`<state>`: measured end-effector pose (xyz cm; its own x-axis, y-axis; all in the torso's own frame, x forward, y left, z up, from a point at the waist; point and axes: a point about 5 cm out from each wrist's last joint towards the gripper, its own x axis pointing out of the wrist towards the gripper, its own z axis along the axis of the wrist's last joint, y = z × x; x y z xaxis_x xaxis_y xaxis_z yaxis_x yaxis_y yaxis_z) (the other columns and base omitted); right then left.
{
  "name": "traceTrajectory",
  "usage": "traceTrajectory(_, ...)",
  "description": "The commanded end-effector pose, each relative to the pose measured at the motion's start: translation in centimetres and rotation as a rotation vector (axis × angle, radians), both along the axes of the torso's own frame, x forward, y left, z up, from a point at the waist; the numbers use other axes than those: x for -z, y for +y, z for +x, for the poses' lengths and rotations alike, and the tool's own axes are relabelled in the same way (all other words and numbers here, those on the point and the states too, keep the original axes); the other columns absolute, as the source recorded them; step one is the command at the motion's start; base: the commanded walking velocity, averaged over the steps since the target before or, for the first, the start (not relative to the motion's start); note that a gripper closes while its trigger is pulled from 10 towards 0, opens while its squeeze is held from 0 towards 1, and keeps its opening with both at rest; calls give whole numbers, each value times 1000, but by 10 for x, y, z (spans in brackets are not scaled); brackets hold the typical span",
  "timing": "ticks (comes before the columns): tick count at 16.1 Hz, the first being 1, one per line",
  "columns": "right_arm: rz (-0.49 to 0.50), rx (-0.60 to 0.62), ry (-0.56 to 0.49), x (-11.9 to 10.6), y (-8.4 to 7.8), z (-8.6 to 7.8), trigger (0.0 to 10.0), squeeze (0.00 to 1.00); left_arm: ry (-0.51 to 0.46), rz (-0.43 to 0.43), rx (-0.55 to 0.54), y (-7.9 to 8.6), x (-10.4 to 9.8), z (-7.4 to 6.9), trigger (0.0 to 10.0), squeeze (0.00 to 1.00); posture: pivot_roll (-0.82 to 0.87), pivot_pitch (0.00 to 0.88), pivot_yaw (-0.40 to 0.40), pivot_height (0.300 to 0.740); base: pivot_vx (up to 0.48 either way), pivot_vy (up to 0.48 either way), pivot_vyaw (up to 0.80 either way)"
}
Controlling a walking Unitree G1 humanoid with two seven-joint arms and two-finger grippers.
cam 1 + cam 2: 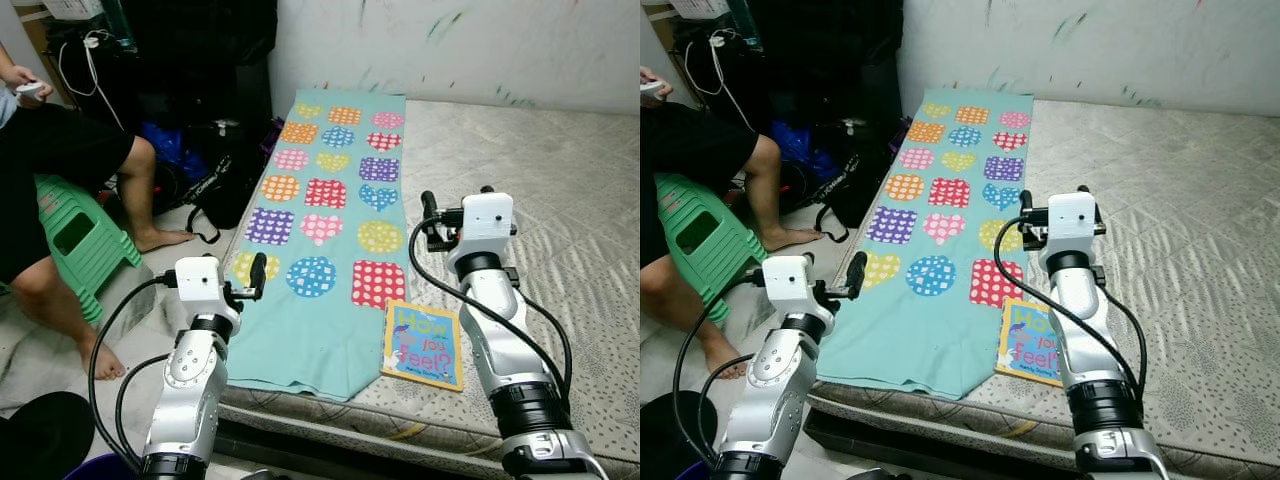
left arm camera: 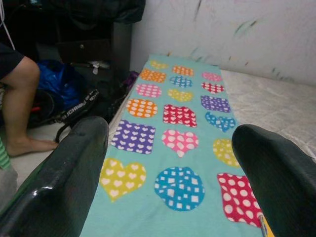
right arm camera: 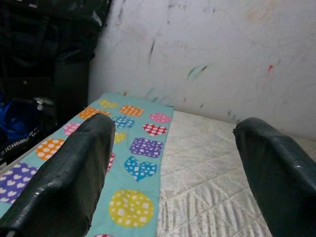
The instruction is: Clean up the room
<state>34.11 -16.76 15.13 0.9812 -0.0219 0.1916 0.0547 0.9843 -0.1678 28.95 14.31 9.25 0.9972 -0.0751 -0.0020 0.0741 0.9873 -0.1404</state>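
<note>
White wall (image 1: 480, 45), scuffed with coloured streaks, backs a bare quilted mattress (image 1: 560, 200) that reaches from the wall down to the robot. Along the mattress's left edge lies a long turquoise blanket (image 1: 330, 230) printed with dotted hearts, squares and circles; its near end droops over the mattress's front edge. Just beside the blanket's near right corner, close to the front edge, a children's picture book (image 1: 423, 345) lies flat with its blue-and-yellow cover up.

Left gripper (image 1: 256, 277) hangs over the blanket's near left corner at the mattress edge, its two black fingers (image 2: 64, 182) spread well apart with nothing between them. Right gripper (image 1: 430, 222) is raised just beside the blanket's right border, further in from the front edge than the book, and its fingers (image 3: 69, 173) also stand wide apart and empty.

Off the mattress's left side the floor is crowded. A black bag (image 1: 225, 185) with a looping strap leans against the edge, a blue bag (image 1: 165, 145) sits behind it, and dark furniture (image 1: 190, 55) stands in the corner by the wall. A person sits on a green plastic stool (image 1: 75, 240), bare legs (image 1: 130, 190) stretched toward the bags, one hand (image 1: 20, 85) holding a small white device. A round dark object (image 1: 45, 435) rests on the floor by the robot's left arm.
</note>
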Motion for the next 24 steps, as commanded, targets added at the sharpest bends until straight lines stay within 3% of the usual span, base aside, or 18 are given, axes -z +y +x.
traceTrajectory(1, -8, -13, -11, -4, 1, 2, 10000, 0, -5, 7, -10, 1, -1, 1, 10000, 0, -68, 0, 48, 740, 0, 379, 0)
traceTrajectory(7, -13, -14, -12, -4, 1, 2, 10000, 0, -8, 4, -15, 2, -1, 2, 10000, 0, -69, 0, 46, 740, 0, 381, 0)
traceTrajectory(16, -20, -7, -6, -2, -2, 0, 10000, 0, -42, -35, 10, 2, -5, 1, 10000, 0, -78, 0, 48, 740, 0, 0, 0)
traceTrajectory(24, -26, -4, -2, -1, -4, -1, 10000, 0, -43, -53, -1, 2, -4, -1, 10000, 0, -80, 0, 45, 740, 298, 0, 0)
